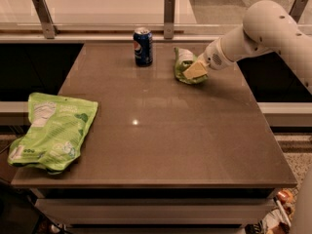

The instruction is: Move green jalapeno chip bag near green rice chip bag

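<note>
The green jalapeno chip bag [184, 62] is a small wrinkled dark-green bag at the far right of the brown table [165, 130], next to the can. My gripper [196, 70] reaches in from the right on the white arm [263, 28] and is shut on the bag's right side, with a tan finger [195, 71] lying across it. The bag stays low, at the table top. The green rice chip bag [52, 130] is a large flat light-green pouch at the near left, hanging over the table's left edge.
A blue Pepsi can [143, 46] stands upright at the far middle, just left of the jalapeno bag. A rail with metal posts [168, 9] runs behind the table. Dark gaps drop away on both sides of the table.
</note>
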Motion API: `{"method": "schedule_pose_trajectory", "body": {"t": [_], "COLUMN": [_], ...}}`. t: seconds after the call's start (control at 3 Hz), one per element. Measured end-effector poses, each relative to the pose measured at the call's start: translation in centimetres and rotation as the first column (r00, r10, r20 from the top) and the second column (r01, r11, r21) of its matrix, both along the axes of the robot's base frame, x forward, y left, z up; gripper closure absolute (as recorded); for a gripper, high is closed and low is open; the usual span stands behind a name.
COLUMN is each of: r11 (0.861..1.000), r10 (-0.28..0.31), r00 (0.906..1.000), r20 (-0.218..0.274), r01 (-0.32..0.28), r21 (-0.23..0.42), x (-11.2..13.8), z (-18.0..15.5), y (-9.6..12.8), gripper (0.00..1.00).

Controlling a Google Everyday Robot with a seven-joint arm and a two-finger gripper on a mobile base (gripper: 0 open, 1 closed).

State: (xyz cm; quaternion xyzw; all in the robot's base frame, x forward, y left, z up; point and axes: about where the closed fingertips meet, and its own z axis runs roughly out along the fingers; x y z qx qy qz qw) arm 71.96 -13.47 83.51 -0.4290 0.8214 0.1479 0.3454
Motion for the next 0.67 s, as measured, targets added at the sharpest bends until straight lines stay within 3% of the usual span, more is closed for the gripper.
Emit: {"method": "schedule_pose_trajectory", "body": {"t": [0.67], "r11": [1.000], "r10": [0.000], "r00": [1.0000], "r20": [0.000], "r01": [0.000], "r21": [0.000], "x": [-0.01], "z": [0.06], "y": [0.01], "gripper": [1.00]}}
